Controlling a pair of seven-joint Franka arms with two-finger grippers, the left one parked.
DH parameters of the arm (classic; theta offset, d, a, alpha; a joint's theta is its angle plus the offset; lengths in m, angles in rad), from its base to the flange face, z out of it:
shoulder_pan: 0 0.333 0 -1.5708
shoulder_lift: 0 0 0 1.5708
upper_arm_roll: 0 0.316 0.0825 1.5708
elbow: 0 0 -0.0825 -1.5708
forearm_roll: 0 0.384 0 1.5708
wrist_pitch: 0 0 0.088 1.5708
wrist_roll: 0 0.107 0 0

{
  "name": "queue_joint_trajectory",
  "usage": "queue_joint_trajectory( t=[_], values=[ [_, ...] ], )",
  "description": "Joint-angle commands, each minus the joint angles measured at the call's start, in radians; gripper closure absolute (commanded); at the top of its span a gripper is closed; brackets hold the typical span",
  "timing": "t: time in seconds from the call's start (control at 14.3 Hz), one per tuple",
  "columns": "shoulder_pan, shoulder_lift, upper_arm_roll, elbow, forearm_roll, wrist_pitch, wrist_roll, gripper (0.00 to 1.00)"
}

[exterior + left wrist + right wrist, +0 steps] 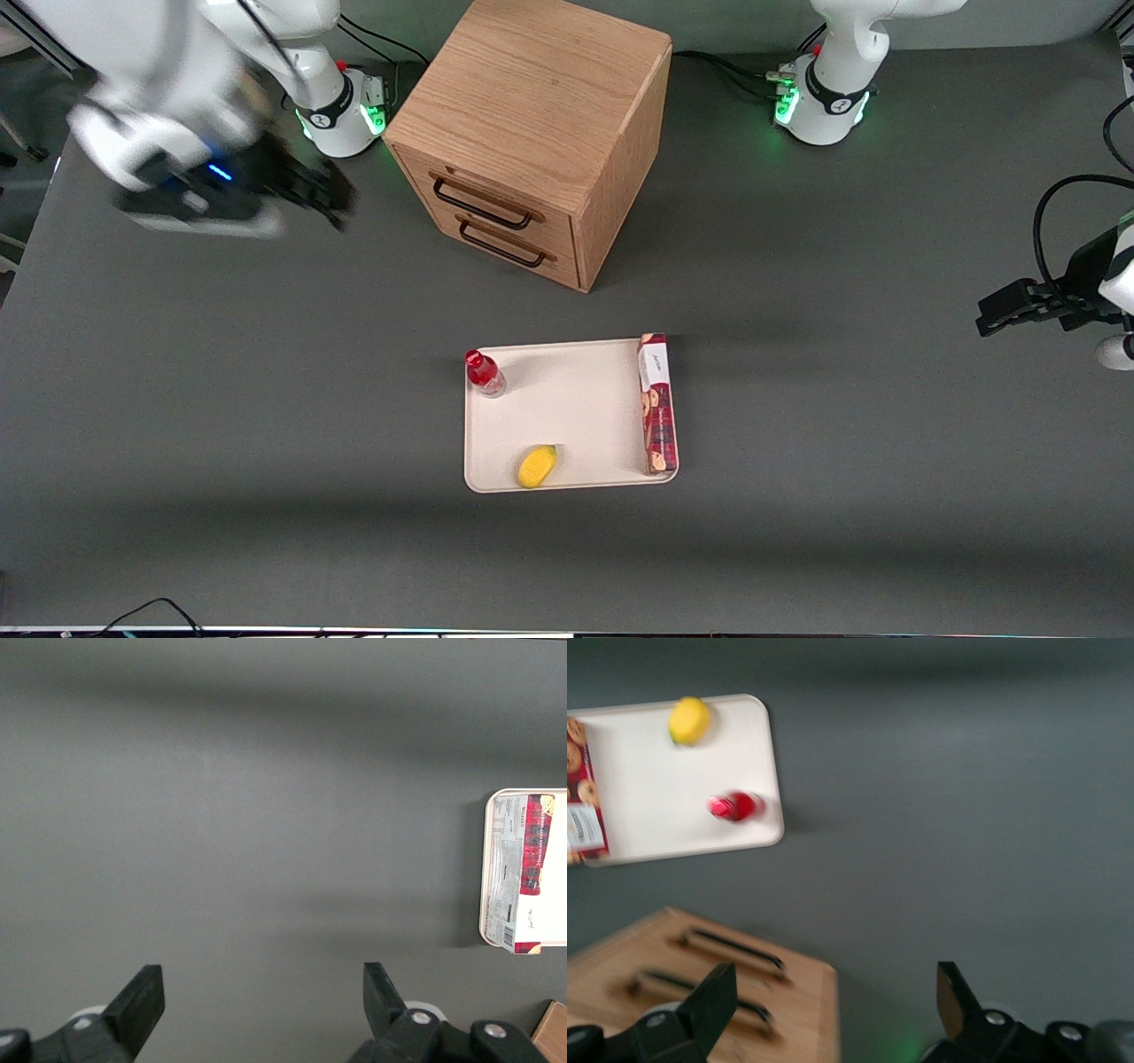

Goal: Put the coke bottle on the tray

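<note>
The small red coke bottle [485, 373] stands upright on the cream-white tray [576, 416], in the tray's corner toward the working arm's end and farthest from the front camera. It also shows in the right wrist view [734, 806], on the tray [673, 788]. My right gripper [323, 190] is raised high above the table near its own base, beside the wooden cabinet and well away from the tray. In the right wrist view the gripper [833, 992] is open and empty.
A wooden drawer cabinet [532, 133] with two handles stands farther from the front camera than the tray. On the tray also lie a long red biscuit box [657, 403] along one edge and a small yellow item [537, 466] near the front rim.
</note>
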State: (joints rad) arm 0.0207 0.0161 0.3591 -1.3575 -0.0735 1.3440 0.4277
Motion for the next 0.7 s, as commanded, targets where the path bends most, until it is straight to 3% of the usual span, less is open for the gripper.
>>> queue_joint_trajectory(
  t=[0.0,0.21,0.63],
  values=[
    [-0.013,-0.227,-0.191,-0.283,0.063,0.036,-0.251,0.00],
    [-0.013,-0.356,-0.296,-0.535,0.063,0.193,-0.352,0.00],
    [-0.008,-0.286,-0.292,-0.439,0.120,0.185,-0.330,0.00]
  ],
)
